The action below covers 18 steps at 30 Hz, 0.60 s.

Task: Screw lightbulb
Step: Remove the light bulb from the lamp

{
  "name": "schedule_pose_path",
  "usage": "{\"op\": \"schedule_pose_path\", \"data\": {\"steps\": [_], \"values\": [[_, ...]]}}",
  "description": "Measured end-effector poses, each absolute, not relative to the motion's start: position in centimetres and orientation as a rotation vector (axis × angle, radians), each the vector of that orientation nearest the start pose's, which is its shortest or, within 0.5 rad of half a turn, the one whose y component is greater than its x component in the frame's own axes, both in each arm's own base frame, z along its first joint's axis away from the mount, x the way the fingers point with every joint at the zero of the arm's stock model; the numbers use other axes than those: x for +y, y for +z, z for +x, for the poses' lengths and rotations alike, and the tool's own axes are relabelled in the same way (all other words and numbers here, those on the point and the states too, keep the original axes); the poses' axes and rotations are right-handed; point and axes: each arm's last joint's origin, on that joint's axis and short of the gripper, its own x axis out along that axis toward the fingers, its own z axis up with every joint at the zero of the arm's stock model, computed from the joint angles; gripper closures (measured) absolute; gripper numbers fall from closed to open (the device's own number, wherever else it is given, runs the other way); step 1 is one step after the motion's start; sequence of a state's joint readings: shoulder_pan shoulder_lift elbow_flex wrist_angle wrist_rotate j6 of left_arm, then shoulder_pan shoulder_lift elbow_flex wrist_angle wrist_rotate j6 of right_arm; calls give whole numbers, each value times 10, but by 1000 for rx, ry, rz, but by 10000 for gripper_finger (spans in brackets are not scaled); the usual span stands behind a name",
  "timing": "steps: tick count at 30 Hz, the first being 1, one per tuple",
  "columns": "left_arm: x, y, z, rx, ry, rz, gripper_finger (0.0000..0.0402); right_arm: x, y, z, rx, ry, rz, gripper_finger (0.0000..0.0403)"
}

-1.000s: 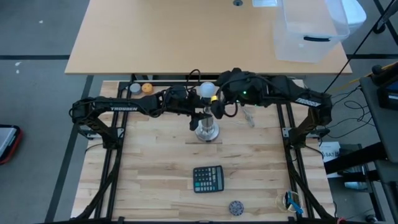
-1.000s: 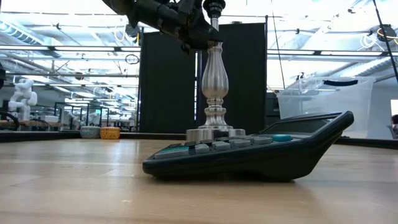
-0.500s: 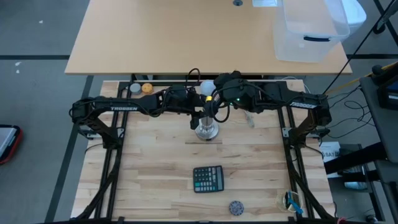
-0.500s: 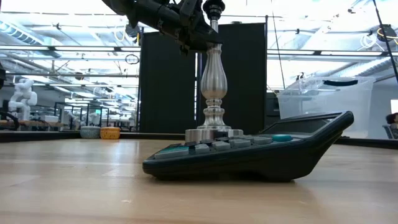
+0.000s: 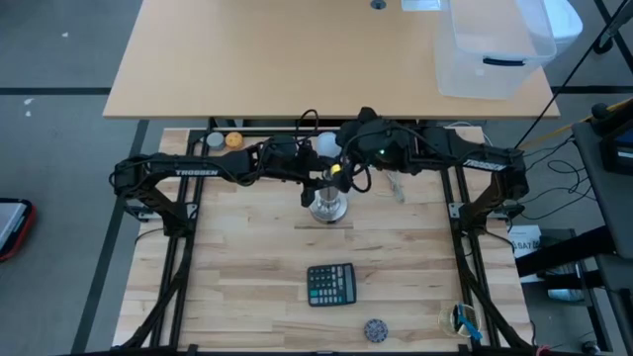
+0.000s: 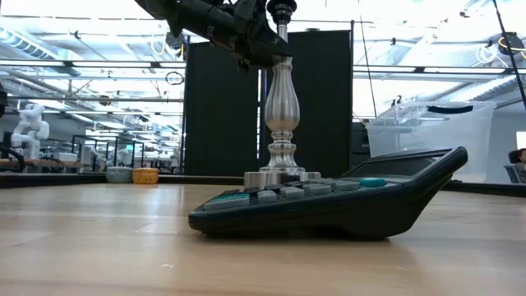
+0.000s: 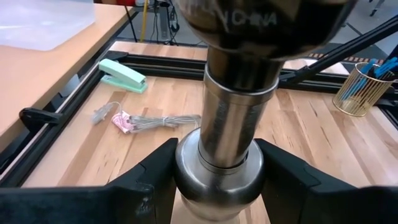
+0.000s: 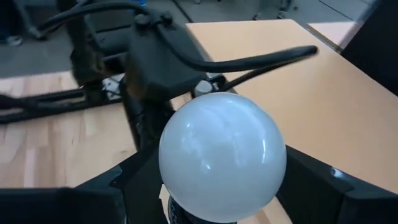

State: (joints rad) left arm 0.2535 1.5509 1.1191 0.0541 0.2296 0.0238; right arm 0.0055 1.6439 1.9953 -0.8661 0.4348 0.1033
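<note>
- Overhead, both arms meet at upper centre of the frame above the silver stand (image 5: 329,207); the lightbulb (image 5: 326,144) shows as a white globe just above it, beside the right claw (image 5: 337,166), while the left claw (image 5: 315,179) reaches in from the left. A calculator (image 5: 330,284) lies lower centre on the bench (image 5: 237,287).
- Level with the bench, the stand (image 6: 282,107) rises upright behind the calculator (image 6: 329,201); dark arm links crowd its top at the frame's upper edge, and the bulb is out of sight.
- From the left wrist, the left claw (image 7: 217,180) grips the stand's stem (image 7: 231,124), a finger pressed on each side.
- From the right wrist, the bulb (image 8: 222,155) fills the centre between the right claw's (image 8: 217,208) dark fingers, which sit close around it; I cannot tell whether they are gripping.
- Risk, as I judge it: a slightly tilted bulb could cross-thread, and a loose hold would slip on the smooth glass rather than turn it.
</note>
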Motion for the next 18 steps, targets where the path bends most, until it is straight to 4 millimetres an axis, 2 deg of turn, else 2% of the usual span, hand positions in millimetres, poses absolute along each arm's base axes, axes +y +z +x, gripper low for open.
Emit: {"op": "schedule_pose_path", "data": {"steps": [6,12,18], "values": [[81,284,342,368,-27,-76,222,-18,462,327,531,-293,-142,128],[80,284,342,361,-78,-75,223,-25,462,322,580,-146,-318,135],[79,284,342,360,-109,-73,223,-32,466,315,591,-55,-482,130]]}}
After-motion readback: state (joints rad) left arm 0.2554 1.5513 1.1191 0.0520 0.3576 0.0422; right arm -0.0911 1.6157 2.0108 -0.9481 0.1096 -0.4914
